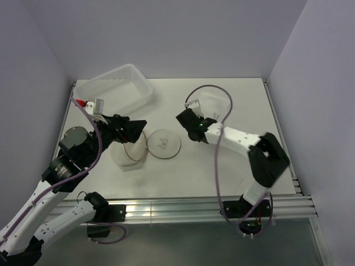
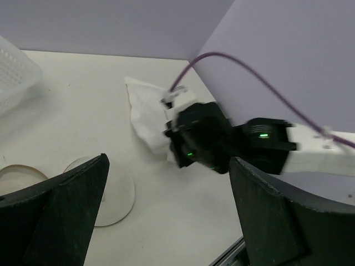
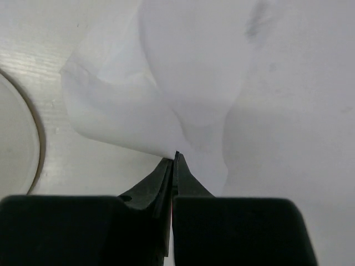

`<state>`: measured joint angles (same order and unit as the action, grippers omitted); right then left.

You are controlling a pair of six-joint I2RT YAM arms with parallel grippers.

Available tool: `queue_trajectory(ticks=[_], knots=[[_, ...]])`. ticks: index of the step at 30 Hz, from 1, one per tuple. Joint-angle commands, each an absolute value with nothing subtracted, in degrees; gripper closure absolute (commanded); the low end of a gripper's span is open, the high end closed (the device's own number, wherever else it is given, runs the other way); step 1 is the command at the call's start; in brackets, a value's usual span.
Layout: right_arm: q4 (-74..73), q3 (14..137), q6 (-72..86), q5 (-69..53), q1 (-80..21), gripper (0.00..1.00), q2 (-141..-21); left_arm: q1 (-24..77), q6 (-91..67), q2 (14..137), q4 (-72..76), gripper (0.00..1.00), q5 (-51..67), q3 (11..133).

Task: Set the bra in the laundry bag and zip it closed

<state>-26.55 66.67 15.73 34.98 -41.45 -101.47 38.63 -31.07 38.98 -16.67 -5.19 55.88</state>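
The laundry bag [image 1: 128,156] stands open on the table's left half. Its round lid [image 1: 164,144] with the black bra icon lies flat beside it, and the lid also shows in the left wrist view [image 2: 113,191]. The pale bra [image 1: 213,104] lies crumpled at the back right. My right gripper [image 1: 186,117] is down at its near edge, with the jaws shut on the bra's fabric edge [image 3: 183,83] at the tips [image 3: 176,158]. My left gripper [image 1: 136,128] hovers over the bag's opening, open wide and empty [image 2: 169,183], facing the right gripper and the bra [image 2: 145,113].
A white perforated plastic basket [image 1: 113,88] stands at the back left, its corner in the left wrist view [image 2: 11,77]. Purple-grey walls close in the table on three sides. A purple cable [image 1: 216,91] loops above the right arm.
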Motion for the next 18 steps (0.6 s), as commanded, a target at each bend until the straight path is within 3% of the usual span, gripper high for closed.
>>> queue_trajectory(ticks=[1, 5, 8, 13, 18], knots=[[-31.10, 65.83, 16.35, 42.88, -43.15, 1.00, -82.83, 38.85, -29.71, 40.34, -14.59, 0.04, -3.96, 57.04], [-39.88, 69.42, 16.35, 48.68, -48.41, 1.00, -65.09, 38.93, -29.62, 41.31, -13.98, 0.05, -3.34, 57.74], [-51.55, 80.11, 16.70, 52.47, -54.21, 1.00, -58.30, 38.85, -30.49, 41.83, -13.71, 0.05, -2.82, 58.53], [-57.48, 91.30, 13.28, 44.31, -64.58, 1.00, -53.71, 38.85, -31.73, 41.75, -12.92, 0.06, -2.02, 60.03], [-60.72, 96.94, 10.72, 41.84, -65.13, 1.00, -52.21, 38.93, -33.04, 40.87, -13.27, 0.07, -2.11, 60.38]])
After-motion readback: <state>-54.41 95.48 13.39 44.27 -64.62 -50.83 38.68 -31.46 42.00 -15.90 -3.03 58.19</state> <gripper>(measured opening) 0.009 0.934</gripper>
